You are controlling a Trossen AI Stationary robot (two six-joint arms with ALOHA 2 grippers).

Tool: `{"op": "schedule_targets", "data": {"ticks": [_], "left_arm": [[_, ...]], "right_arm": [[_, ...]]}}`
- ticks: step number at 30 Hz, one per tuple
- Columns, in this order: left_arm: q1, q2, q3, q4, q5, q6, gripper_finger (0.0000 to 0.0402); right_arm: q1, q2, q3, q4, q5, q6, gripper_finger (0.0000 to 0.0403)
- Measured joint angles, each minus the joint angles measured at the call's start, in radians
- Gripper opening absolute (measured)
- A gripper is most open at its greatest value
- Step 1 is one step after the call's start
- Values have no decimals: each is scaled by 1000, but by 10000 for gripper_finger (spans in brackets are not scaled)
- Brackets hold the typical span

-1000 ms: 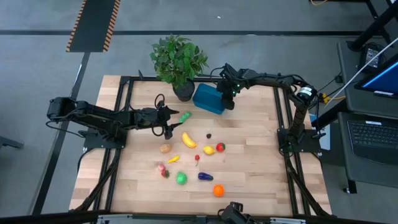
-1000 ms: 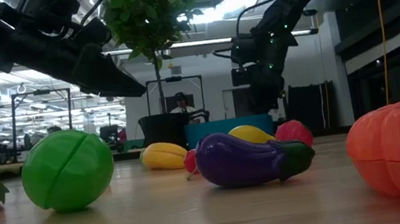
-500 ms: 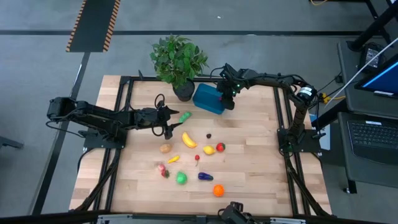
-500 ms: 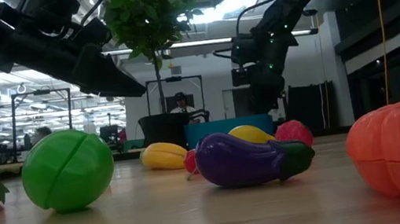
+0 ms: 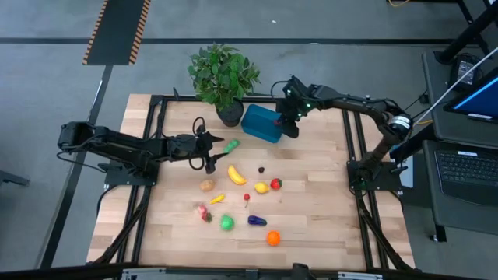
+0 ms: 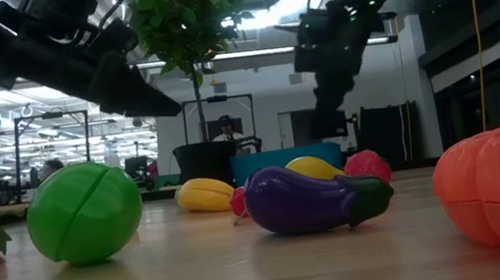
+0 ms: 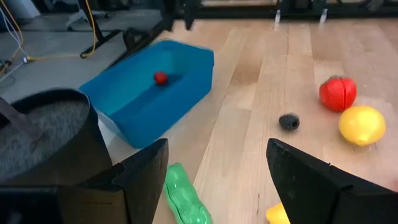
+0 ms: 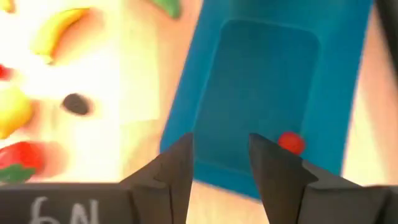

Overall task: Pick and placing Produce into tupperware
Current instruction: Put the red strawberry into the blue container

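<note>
The teal-blue tupperware (image 5: 261, 123) sits at the table's far middle, with one small red piece (image 8: 290, 142) lying on its floor. The other produce lies scattered on the wood: a green pod (image 5: 231, 145), banana (image 5: 236, 175), lemon (image 5: 261, 187), red fruit (image 5: 275, 183), green ball (image 5: 226, 223), purple eggplant (image 5: 257, 221) and orange (image 5: 273, 238). My right gripper (image 8: 221, 165) hovers open and empty over the tupperware's right end. My left gripper (image 7: 217, 186) hangs open above the table, just left of the green pod (image 7: 183, 199), touching nothing.
A leafy potted plant (image 5: 224, 78) stands against the tupperware's left end; its dark pot (image 7: 43, 130) shows close beside my left gripper. A black frame borders the table on the left, right and far sides. Bare wood lies right of the produce.
My right gripper has risen above the tupperware and shifted slightly toward the table's right edge, its arm stretching out to the right. My left arm and the produce have kept still.
</note>
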Motion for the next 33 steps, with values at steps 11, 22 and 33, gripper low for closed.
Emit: {"op": "schedule_targets", "data": {"ticks": [11,22,33], "left_arm": [[-20,-232,-1,-106,0,-28,265],[-116,-368,-86,-116,-48,-47,265],[-220,-437,-199,-37,-151,-90,265]], "right_arm": [[11,-391,-380,293,-3,151,154],[138,-780,-682,607,-3,251,154],[282,-903,-798,692,-3,330,154]]}}
